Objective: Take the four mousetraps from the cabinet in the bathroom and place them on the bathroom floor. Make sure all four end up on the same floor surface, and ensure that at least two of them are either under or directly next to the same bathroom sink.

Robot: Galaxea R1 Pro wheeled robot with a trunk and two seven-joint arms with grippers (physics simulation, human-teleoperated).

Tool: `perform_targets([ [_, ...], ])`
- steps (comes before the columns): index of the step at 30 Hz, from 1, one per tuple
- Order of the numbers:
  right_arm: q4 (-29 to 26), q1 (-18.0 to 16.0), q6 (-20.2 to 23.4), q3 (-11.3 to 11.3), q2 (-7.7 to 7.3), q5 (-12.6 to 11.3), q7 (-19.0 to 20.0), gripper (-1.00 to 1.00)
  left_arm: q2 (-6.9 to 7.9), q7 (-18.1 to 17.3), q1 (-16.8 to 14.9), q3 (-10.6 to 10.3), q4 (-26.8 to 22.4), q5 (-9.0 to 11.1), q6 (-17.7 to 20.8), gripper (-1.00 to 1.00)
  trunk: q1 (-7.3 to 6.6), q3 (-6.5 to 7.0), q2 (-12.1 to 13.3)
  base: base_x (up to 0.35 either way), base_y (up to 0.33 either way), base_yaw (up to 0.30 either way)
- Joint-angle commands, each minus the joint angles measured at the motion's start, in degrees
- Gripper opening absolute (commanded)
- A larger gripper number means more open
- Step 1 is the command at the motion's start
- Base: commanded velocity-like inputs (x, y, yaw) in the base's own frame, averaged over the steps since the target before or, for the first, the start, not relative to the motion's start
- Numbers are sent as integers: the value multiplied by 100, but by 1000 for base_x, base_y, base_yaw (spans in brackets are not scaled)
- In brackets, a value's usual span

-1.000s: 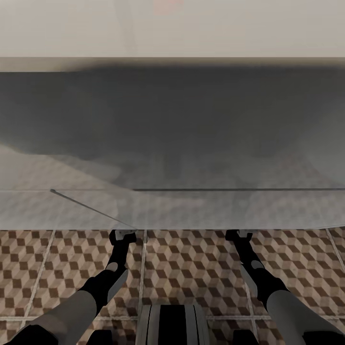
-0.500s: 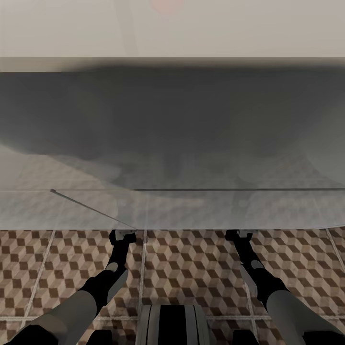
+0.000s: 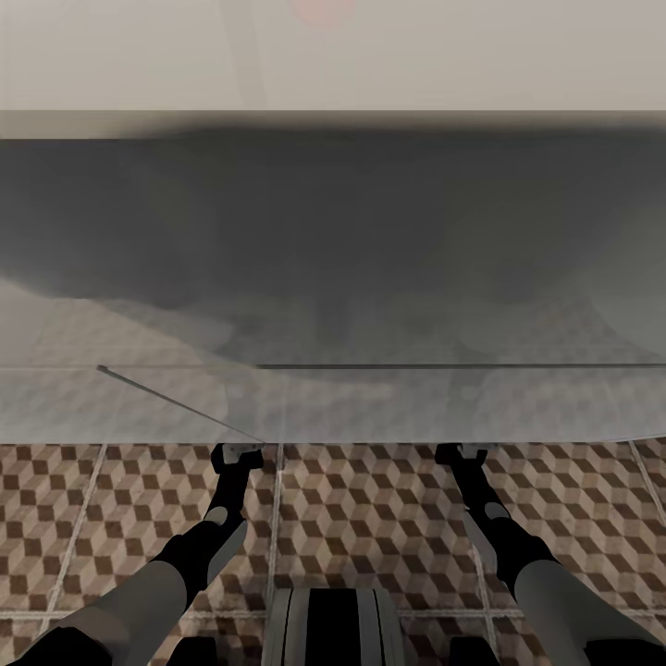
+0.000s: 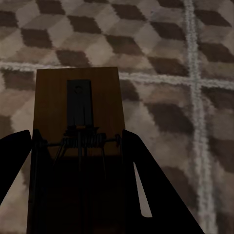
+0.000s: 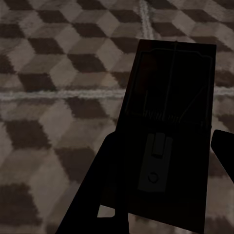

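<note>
Between the black fingers of each gripper, a flat brown wooden mousetrap with dark metal spring parts, held above the cube-patterned tiled bathroom floor [image 4: 195,83].

Left wrist view: left gripper [image 4: 78,161] clamps a lit mousetrap [image 4: 78,105], its coil across the frame's middle. Right wrist view: right gripper [image 5: 163,185] clamps a shadowed mousetrap [image 5: 168,97]. Head view: both arms reach under a grey translucent slab [image 3: 333,277], which hides the hands and traps.
</note>
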Motion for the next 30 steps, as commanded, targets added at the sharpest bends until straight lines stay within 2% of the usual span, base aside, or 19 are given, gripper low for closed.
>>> perform_targets([
  [1, 5, -4, -23, 33, -5, -61, 16, -100, 4, 49, -5, -49, 1, 26, -20, -100, -1, -3, -1, 0, 0, 0],
  [30, 5, 0, -20, 27, -5, -70, 16, -100, 4, 44, -5, -66, -5, 27, 30, -100, -1, -3, -1, 0, 0, 0],
])
